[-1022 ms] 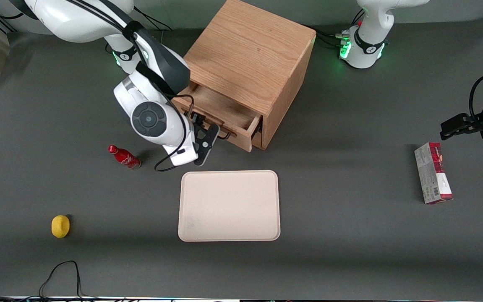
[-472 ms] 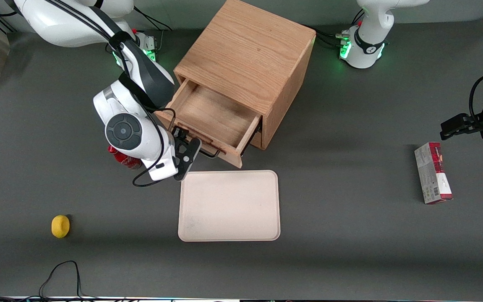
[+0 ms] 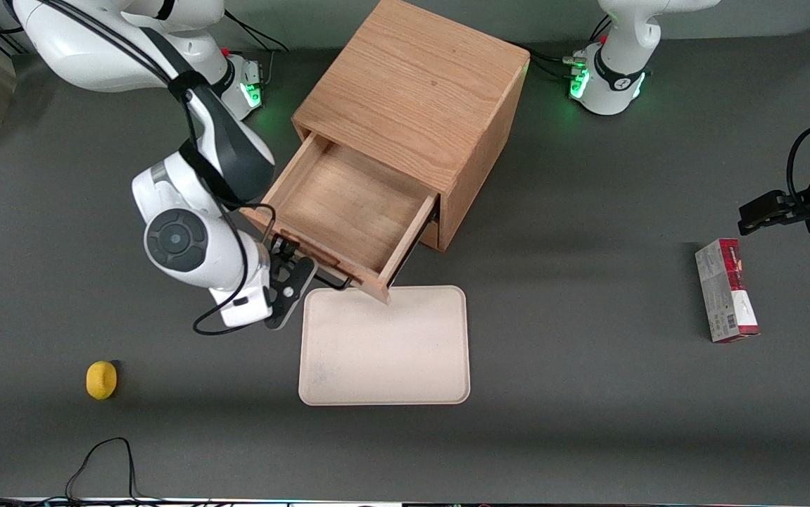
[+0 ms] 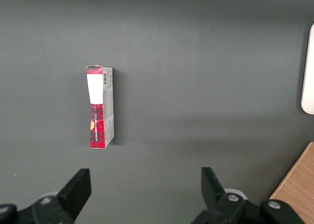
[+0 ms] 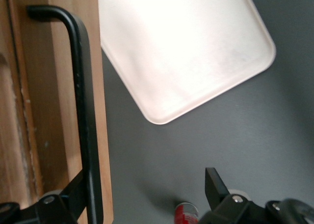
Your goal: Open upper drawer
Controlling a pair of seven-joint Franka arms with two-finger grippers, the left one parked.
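Note:
The upper drawer [image 3: 345, 211] of the oak cabinet [image 3: 412, 91] stands pulled far out, a bare wooden tray with nothing in it. Its black wire handle [image 3: 326, 278] faces the front camera, and the drawer's front corner reaches over the tray's edge. My right gripper [image 3: 292, 262] is at the handle's end toward the working arm. In the right wrist view the gripper [image 5: 144, 185] is open, its fingers wide apart. The handle bar [image 5: 84, 111] runs just inside one finger [image 5: 78, 185], against the drawer front [image 5: 54, 111]. The bottom drawer is hidden under the open one.
A pale tray [image 3: 383, 345] lies flat in front of the cabinet, also in the wrist view [image 5: 181, 47]. A red bottle [image 5: 186, 213] stands under my wrist. A yellow object [image 3: 101, 379] lies nearer the front camera. A red-and-grey box [image 3: 725, 290] lies toward the parked arm's end.
The gripper has moved toward the front camera and the drawer has slid much farther out with it. The red bottle has become hidden under the arm in the front view.

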